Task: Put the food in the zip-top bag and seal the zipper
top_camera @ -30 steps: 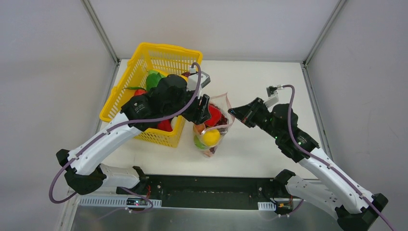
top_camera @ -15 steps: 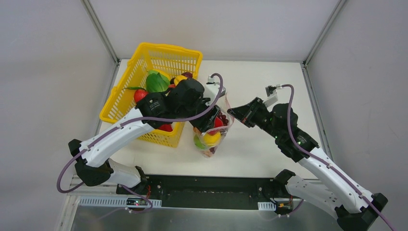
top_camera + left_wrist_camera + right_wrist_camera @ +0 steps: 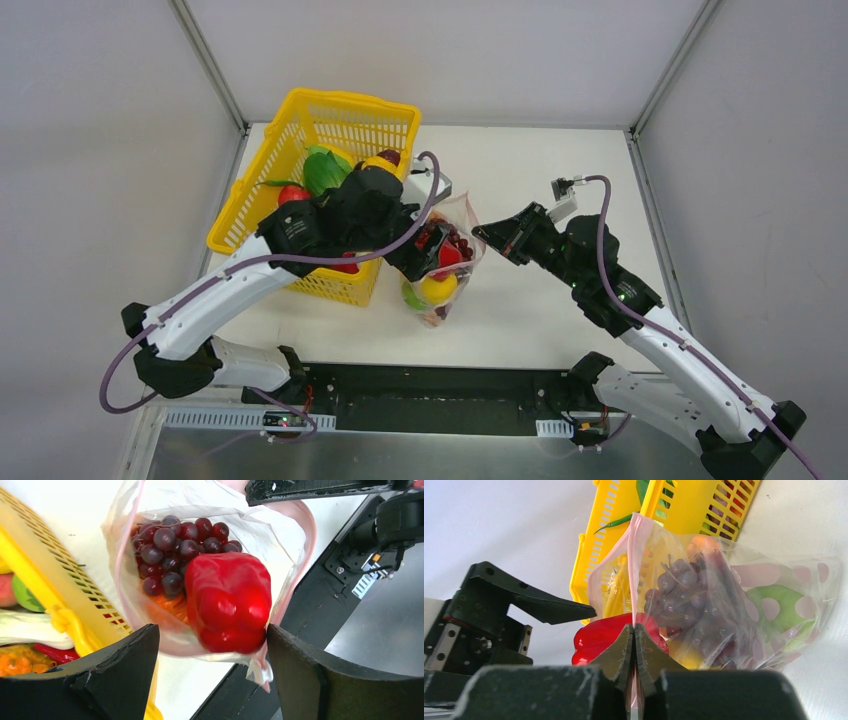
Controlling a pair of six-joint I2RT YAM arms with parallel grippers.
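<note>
- My left end effector (image 3: pixel 211 632) hangs over the mouth of the bag (image 3: pixel 437 305) with its fingers spread wide; the red pepper (image 3: pixel 227 600) lies between them on top of the grapes (image 3: pixel 172 540), with a clear gap at one finger, so I judge it let go rather than held
- My right end effector (image 3: pixel 634 630) is pressed together on the rim of the bag, pinching the pink strip (image 3: pixel 633 570) and holding the mouth up and open
- The bag stands on the table (image 3: pixel 540 160) just beside the yellow basket (image 3: pixel 300 120), between my two arms
- Done so far, as I read it: grapes, pepper, a lemon (image 3: pixel 438 289), a green apple (image 3: pixel 774 610) and something orange are inside the bag
- Left to do: the basket holds more food, leafy greens (image 3: pixel 325 170) among it, and the strip is wide open, so sealing has not begun; the pepper sits high in the mouth and may need pushing down before the strip can meet
- The left wrist view alone looks straight down into the mouth and shows how the pepper rests on the grapes
- The right wrist view shows my pinch on the strip and the apple low in the bag, seen through its side
- The top view shows the lemon, and what is in the basket
</note>
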